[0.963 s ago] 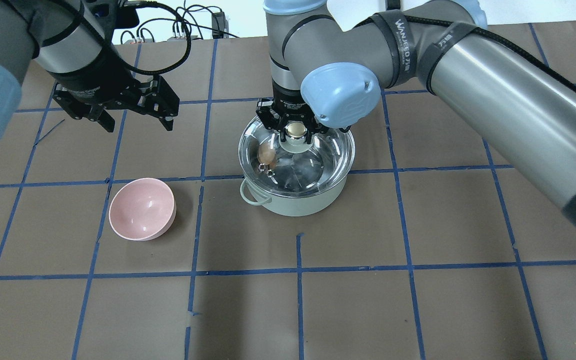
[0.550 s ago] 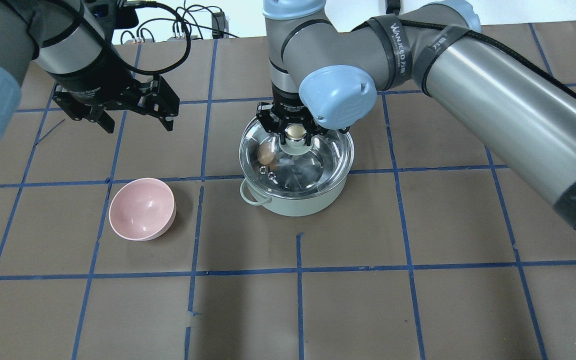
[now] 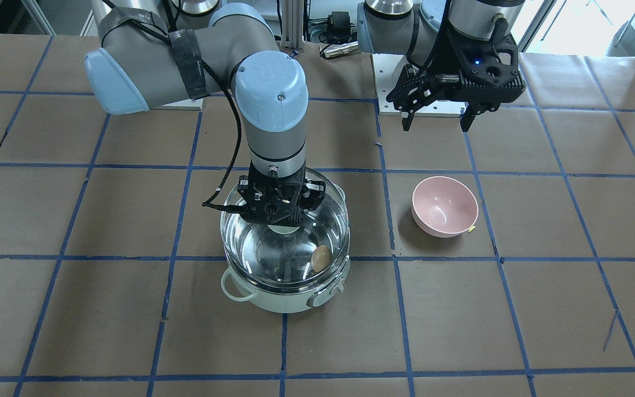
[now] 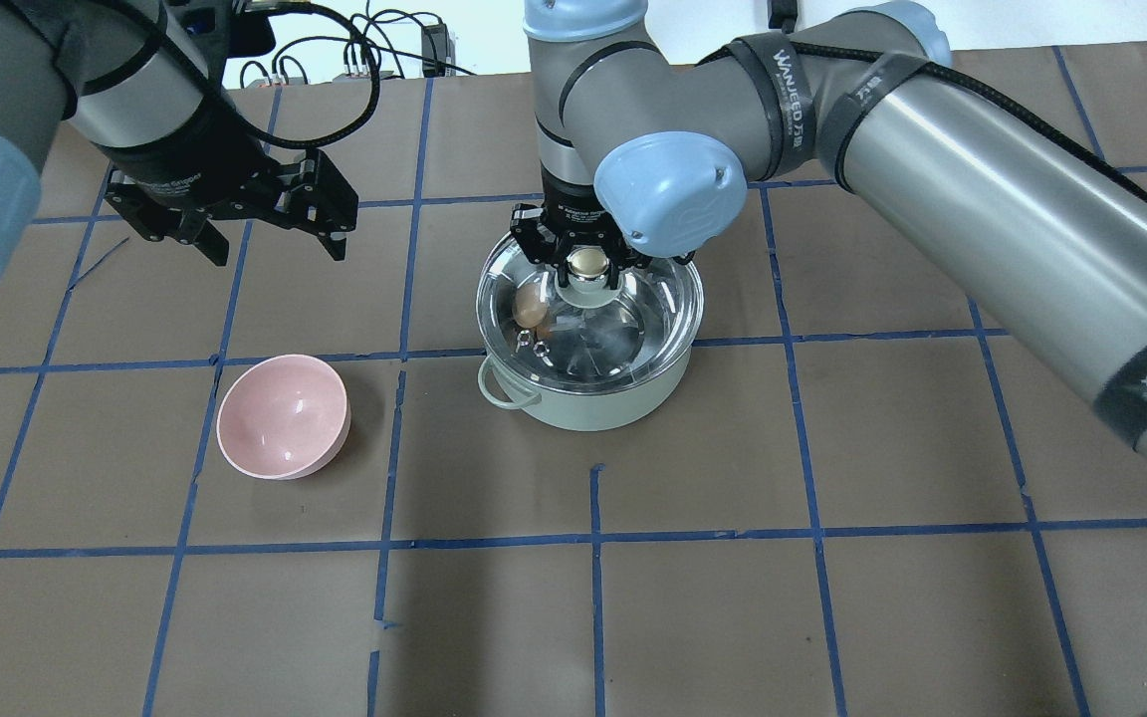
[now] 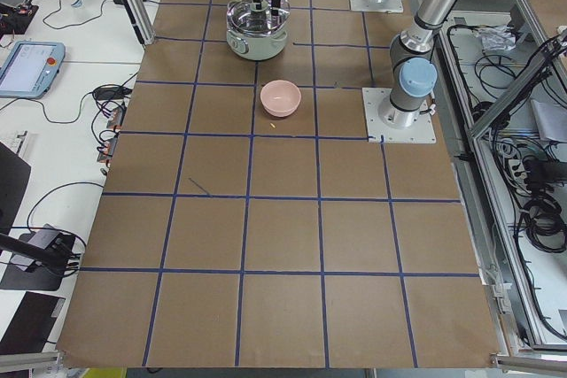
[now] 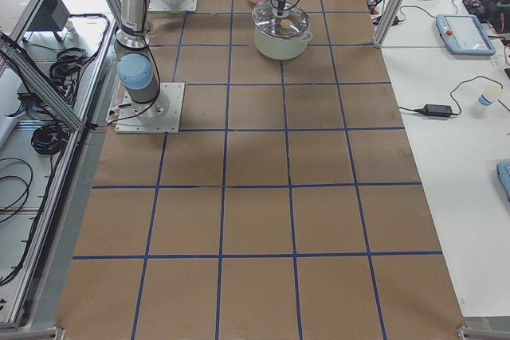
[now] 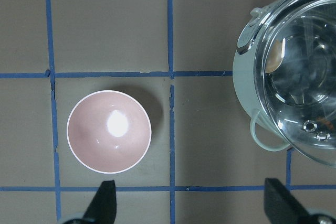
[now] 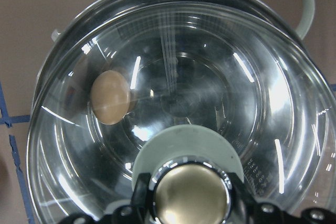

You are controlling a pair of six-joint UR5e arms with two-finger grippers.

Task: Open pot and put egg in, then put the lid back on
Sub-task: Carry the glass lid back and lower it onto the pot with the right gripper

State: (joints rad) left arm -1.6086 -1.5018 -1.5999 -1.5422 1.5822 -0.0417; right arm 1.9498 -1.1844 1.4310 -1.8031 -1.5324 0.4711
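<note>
The pale mint pot [image 4: 593, 406] stands mid-table, also in the front view [image 3: 284, 300]. The tan egg [image 4: 531, 309] lies inside on the steel floor, seen through the glass in the front view [image 3: 321, 257] and the right wrist view [image 8: 110, 97]. My right gripper [image 4: 587, 261] is shut on the beige-gold knob [image 8: 191, 195] of the clear glass lid [image 4: 638, 324]. It holds the lid level over the pot's mouth, at or just above the rim; I cannot tell if it rests. My left gripper [image 4: 275, 247] is open and empty, high over the table's back left.
An empty pink bowl [image 4: 283, 416] sits left of the pot, a hand's width apart, also in the left wrist view [image 7: 108, 131]. The table is brown paper with blue tape lines. Cables lie beyond the far edge.
My right arm has sunk a little with the lid, bringing it closer onto the pot. The left arm, egg and bowl have not moved.
</note>
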